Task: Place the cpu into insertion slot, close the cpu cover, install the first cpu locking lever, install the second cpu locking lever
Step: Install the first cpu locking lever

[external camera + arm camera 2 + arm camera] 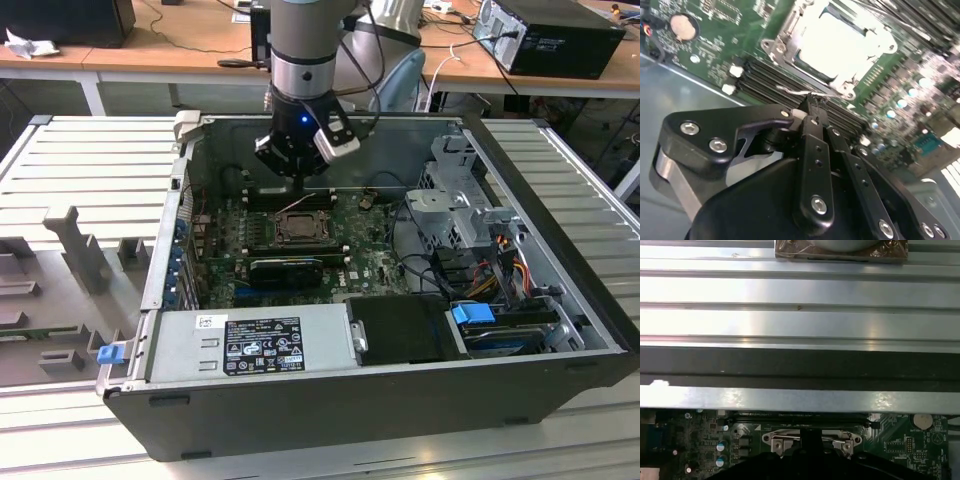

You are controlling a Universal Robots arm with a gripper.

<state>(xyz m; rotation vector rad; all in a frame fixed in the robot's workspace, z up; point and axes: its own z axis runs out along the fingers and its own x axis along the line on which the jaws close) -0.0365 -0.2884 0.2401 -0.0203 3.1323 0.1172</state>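
The open dark-grey computer case point(560, 250) fills the middle of the exterior view, its green motherboard point(375, 262) flat inside, and my black gripper point(298, 178) hangs over the board's far edge, just above the square black-framed insertion slot point(298, 229). In the second wrist view, upper centre, the silvery cpu cover point(840, 42) lies down over the pale cpu, and my fingers point(815, 117) are shut together, tips at a thin wire locking lever point(802, 93) beside it. As I judge it, doing this well means keeping the shut fingers firm and low and sweeping the lever flat under its catch without twisting.

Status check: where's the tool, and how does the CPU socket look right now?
Tool shut, tips at a thin wire lever beside the socket. CPU cover lying flat over the insertion slot. Nothing in the way.
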